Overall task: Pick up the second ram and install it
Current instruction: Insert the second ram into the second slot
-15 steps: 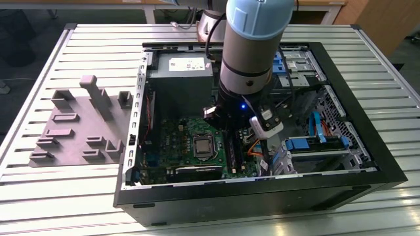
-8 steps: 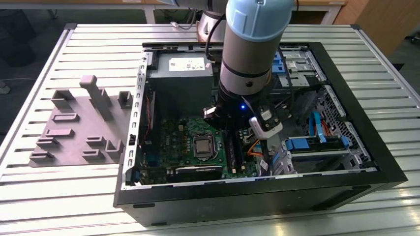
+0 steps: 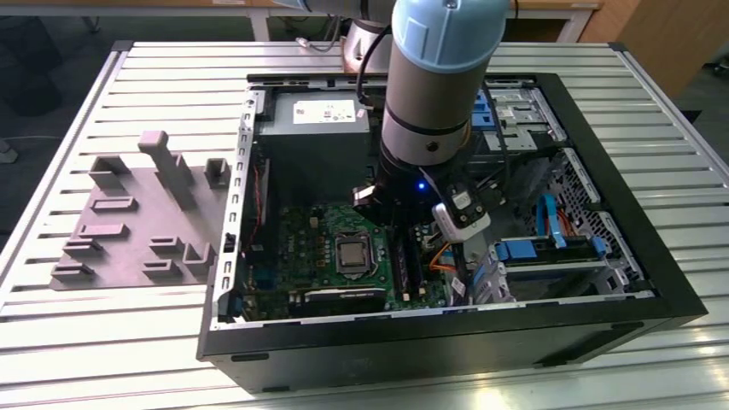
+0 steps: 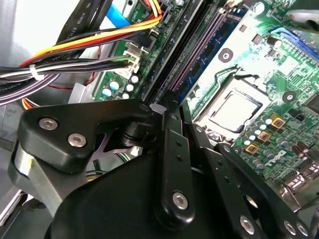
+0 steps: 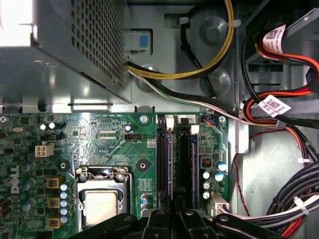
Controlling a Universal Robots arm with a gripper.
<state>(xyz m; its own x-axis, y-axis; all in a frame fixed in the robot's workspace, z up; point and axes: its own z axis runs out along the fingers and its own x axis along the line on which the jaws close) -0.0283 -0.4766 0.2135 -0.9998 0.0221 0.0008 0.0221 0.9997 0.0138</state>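
Between the white-latched memory slots of the motherboard, in the first wrist view, the second ram stands on edge: a thin dark blue-green strip with black chips, lying along a slot just beside an open black slot. Second wrist view: the same strip runs along the dark slots, away from the gripper linkage. Gripper: black finger links converge directly over the near end of the strip; fingers drawn narrow, with the strip's end running in between them, though actual contact cannot be made out. Processor: square, silver, in its socket, beside the slots. Power supply: gray perforated box, beyond the board. Cables: yellow, black, red and white bundles, routed past the slots' far side. Exterior view: arm reaching down into the open computer case; gray fixture with upright blocks on the slatted table, at the exterior view's left of the case.
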